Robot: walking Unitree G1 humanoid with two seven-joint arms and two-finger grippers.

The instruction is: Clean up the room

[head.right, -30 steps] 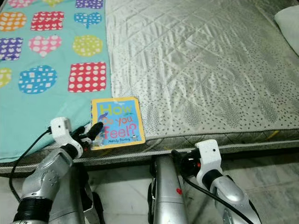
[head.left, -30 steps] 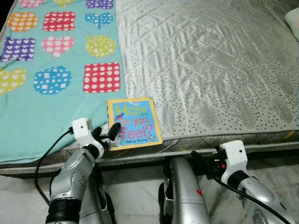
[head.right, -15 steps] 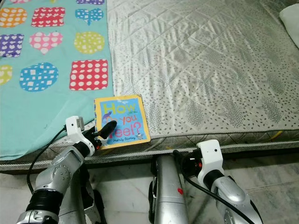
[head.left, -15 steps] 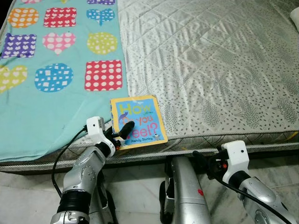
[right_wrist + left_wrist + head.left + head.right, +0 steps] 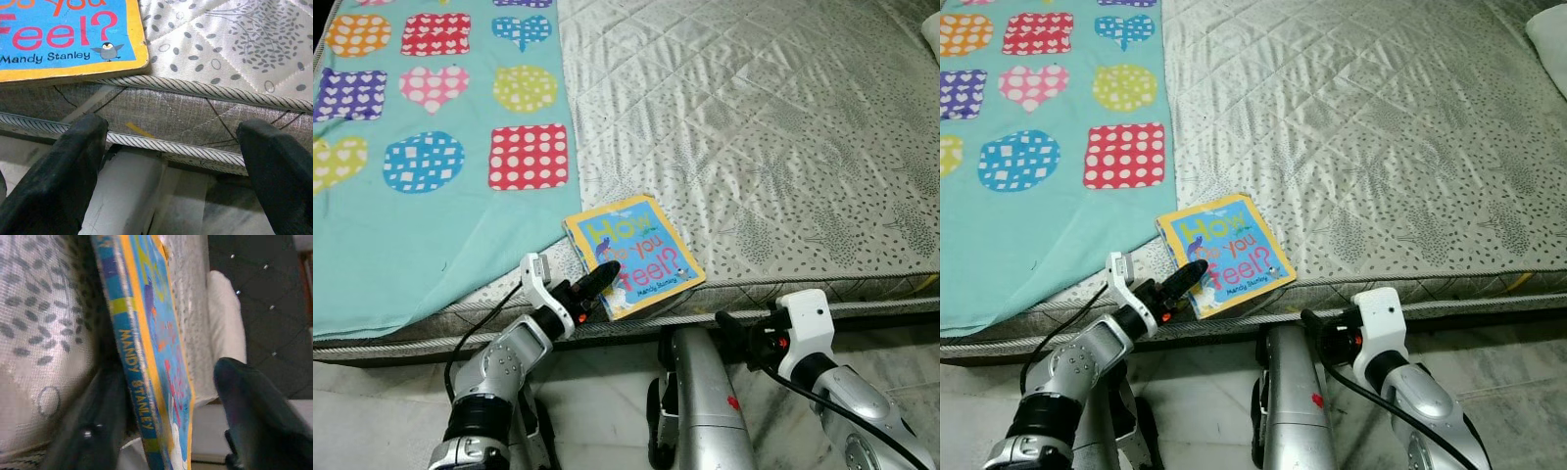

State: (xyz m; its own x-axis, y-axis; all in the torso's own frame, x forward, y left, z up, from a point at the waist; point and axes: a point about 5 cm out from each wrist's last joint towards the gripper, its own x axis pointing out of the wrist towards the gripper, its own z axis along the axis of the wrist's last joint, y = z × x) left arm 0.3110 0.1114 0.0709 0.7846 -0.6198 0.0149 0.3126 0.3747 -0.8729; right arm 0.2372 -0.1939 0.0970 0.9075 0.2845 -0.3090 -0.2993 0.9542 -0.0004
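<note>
- Since a second ago, the book (image 5: 634, 256) has turned on the mattress: its cover then sat nearly square to the bed's edge, and it now lies skewed, with its near end swung toward the robot's right and its near corner jutting over the edge.
- Over the same second the left tool (image 5: 591, 285) has gone further in toward the book's near left corner.
- Now the left tool has one black finger over the cover and the other under it, beside the spine; in the left wrist view the spine (image 5: 132, 377) reading "MANDY STANLEY" runs between the two dark fingers (image 5: 254, 416), so the tool straddles the book, but I cannot tell whether the fingers press it.
- The book, yellow-bordered and blue with the title "How do you Feel?", lies on the grey quilted mattress (image 5: 773, 147), just to the right of the turquoise blanket (image 5: 431, 235) with its spotted hearts, squares and circles.
- The right tool (image 5: 176, 161) hangs below the mattress edge, released, its two fingers wide apart with nothing between them; in its wrist view the book's lower corner (image 5: 73, 44) shows above the piped edge.
- The right arm's white wrist (image 5: 803, 323) sits low, well apart from the book.
</note>
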